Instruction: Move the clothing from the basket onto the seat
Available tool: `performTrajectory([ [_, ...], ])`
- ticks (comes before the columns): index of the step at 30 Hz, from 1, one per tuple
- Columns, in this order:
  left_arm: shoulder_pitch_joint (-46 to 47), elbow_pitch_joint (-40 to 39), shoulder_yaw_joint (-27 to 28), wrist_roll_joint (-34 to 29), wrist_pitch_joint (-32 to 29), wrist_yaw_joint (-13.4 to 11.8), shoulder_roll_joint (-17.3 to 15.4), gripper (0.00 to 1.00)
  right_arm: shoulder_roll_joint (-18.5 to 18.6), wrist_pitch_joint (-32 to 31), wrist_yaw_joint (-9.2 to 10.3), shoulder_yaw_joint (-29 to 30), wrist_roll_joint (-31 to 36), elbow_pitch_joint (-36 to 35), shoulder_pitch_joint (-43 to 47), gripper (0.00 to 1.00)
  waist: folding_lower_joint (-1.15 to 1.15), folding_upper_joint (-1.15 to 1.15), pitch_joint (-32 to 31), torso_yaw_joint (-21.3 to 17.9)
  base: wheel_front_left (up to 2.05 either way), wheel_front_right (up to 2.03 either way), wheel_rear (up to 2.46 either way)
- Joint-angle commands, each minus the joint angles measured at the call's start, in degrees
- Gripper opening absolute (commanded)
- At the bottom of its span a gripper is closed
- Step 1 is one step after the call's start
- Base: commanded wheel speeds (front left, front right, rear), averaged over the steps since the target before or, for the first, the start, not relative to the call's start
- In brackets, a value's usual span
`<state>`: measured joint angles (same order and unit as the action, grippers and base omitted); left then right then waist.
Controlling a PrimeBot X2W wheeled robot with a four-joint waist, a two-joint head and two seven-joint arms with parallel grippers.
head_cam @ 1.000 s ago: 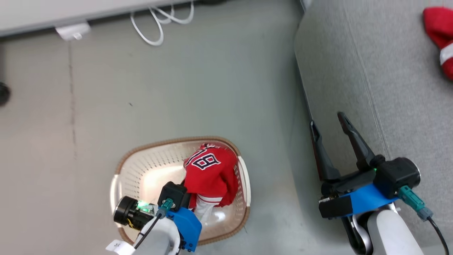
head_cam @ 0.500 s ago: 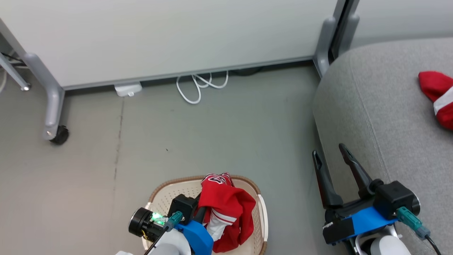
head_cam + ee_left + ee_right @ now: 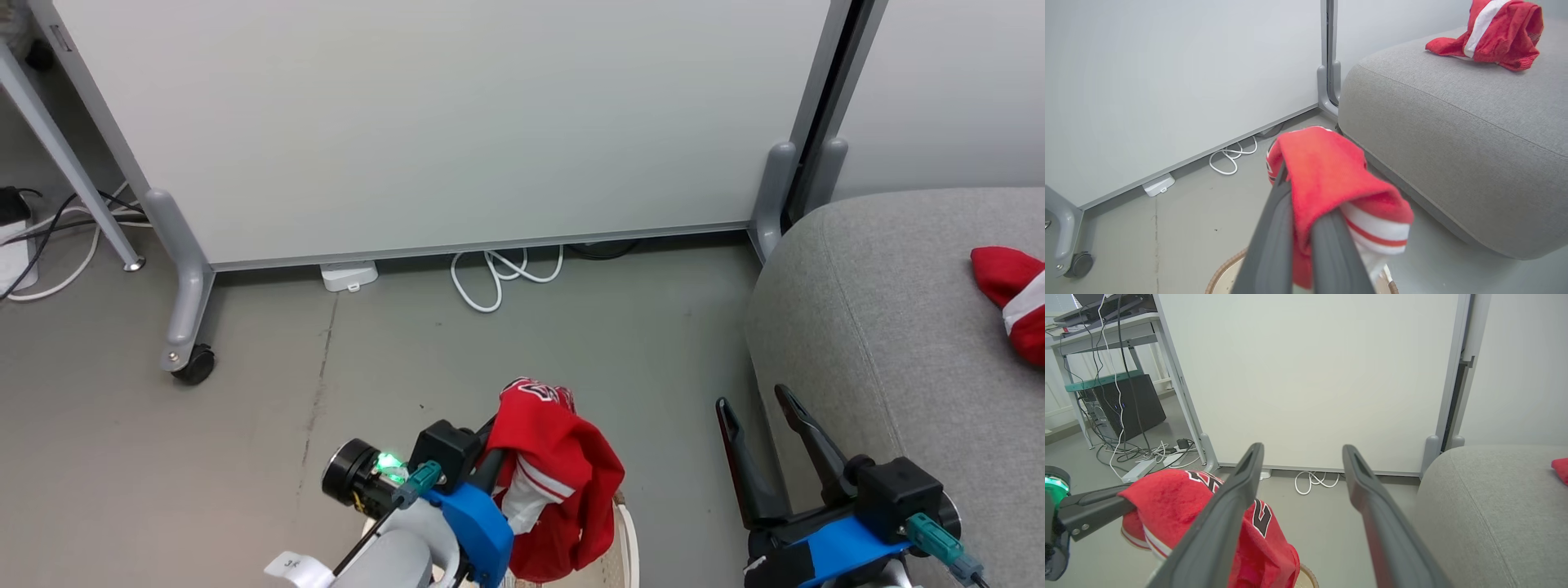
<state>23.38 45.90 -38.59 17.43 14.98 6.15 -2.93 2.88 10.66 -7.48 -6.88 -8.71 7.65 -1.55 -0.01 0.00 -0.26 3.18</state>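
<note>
Above the cut-off basket, your left gripper clenches the jersey; right gripper gapes beside the seat edge.

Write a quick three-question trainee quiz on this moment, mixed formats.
1. True or false: the right gripper is shut on the jersey.
2. Where does the other red garment lie? A) on the seat B) on the floor C) in the right gripper
3. Fill in: the left gripper holds the jersey above the ____.

Key: 1 false, its jaws stand open and hold nothing. 2 A. 3 basket.
</note>
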Motion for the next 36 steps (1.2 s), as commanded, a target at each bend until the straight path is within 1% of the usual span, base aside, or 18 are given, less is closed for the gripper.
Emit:
performTrajectory([
  [1,1.44,-0.57,-0.44,0.38,0.30,0.30,0.05,0.00,0.01,-0.12,-0.03,-0.01,-0.13,0.00,0.74,1.00,0.01,0.00,-0.49,0.36,0.00,0.00,0.00],
  [8,5.28,-2.51,-4.13,3.61,0.30,0.91,0.04,0.00,0.01,-0.53,-0.03,-0.36,-0.22,0.17,1.04,1.00,0.01,0.00,-1.58,0.88,0.00,0.00,0.00],
  [12,7.81,-3.47,-6.31,6.31,0.30,0.57,0.05,0.00,0.01,-0.88,-0.03,-0.87,-0.11,0.31,1.32,1.00,0.01,0.00,-1.76,1.00,0.00,0.00,0.00],
  [20,13.69,-5.81,-11.49,12.29,-2.30,-1.42,0.01,0.00,0.01,-1.20,-0.03,-1.61,-0.45,0.84,1.53,1.00,0.01,0.00,-1.68,1.22,0.00,0.00,0.00],
  [29,20.45,-7.61,-15.86,18.30,-5.63,-3.70,0.03,0.00,0.02,-1.45,-0.03,-1.97,-0.39,1.29,1.19,1.00,0.01,0.00,-1.70,1.50,0.00,0.00,0.00],
  [33,22.02,-8.45,-17.61,20.92,-5.97,-4.84,0.02,0.00,0.02,-1.42,-0.03,-2.28,-0.53,1.57,1.09,1.00,0.01,0.00,-1.74,1.58,0.00,0.00,0.00],
  [36,22.71,-8.64,-18.99,22.56,-5.83,-5.25,0.02,0.00,0.02,-1.48,-0.03,-2.49,-0.76,1.67,0.87,1.00,0.01,0.00,-1.74,1.49,0.00,0.00,0.00],
])
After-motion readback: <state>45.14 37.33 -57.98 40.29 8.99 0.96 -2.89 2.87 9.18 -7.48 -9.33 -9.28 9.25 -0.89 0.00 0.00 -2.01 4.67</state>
